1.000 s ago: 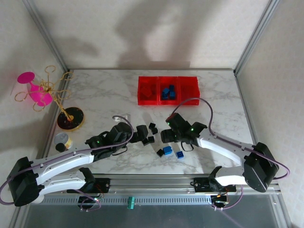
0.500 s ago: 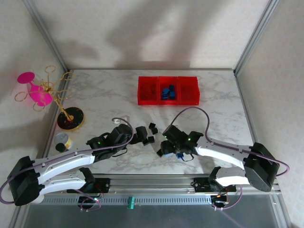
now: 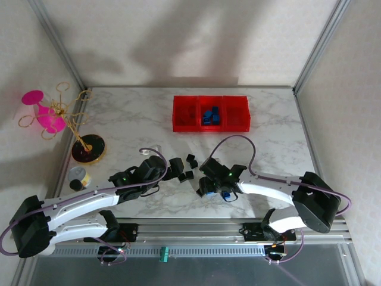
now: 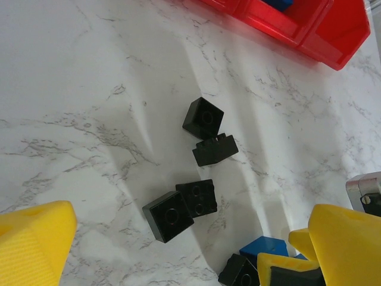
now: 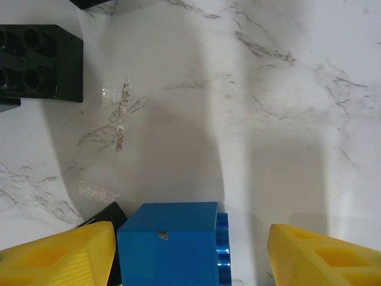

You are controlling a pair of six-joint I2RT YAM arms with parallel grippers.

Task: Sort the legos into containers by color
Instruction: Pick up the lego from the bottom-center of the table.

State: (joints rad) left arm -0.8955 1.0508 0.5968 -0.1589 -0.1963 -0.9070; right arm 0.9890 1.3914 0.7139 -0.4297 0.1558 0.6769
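Right hand (image 5: 190, 233) sat part-open astride a blue brick (image 5: 166, 244) on the table (image 5: 256, 119), roughly 6 o'clock from the bins (image 3: 211, 127). Its 9 o'clock finger was right at the brick's side and the 3 o'clock finger stood off with a clear gap, so nothing was gripped. Main risk: a black brick (image 5: 102, 215) was tucked against the blue one's 9 o'clock corner, under that near finger. A squeeze from there could have pinched both, or ridden up on the black one and popped the blue one out. If both lifted, a black piece would have landed in the middle bin with the blues (image 3: 209, 115). The uneven gap could also have shoved the blue brick sideways before it seated, giving a skewed hold that drops on the carry to 12 o'clock. Left hand (image 4: 181, 231) was wide open, holding nothing, over four black bricks (image 4: 202, 117). Two of them touched, so a double pick was likely there too. In the top view the hands worked close together at table centre, so a reach from either could have clipped the other or scattered the bricks.
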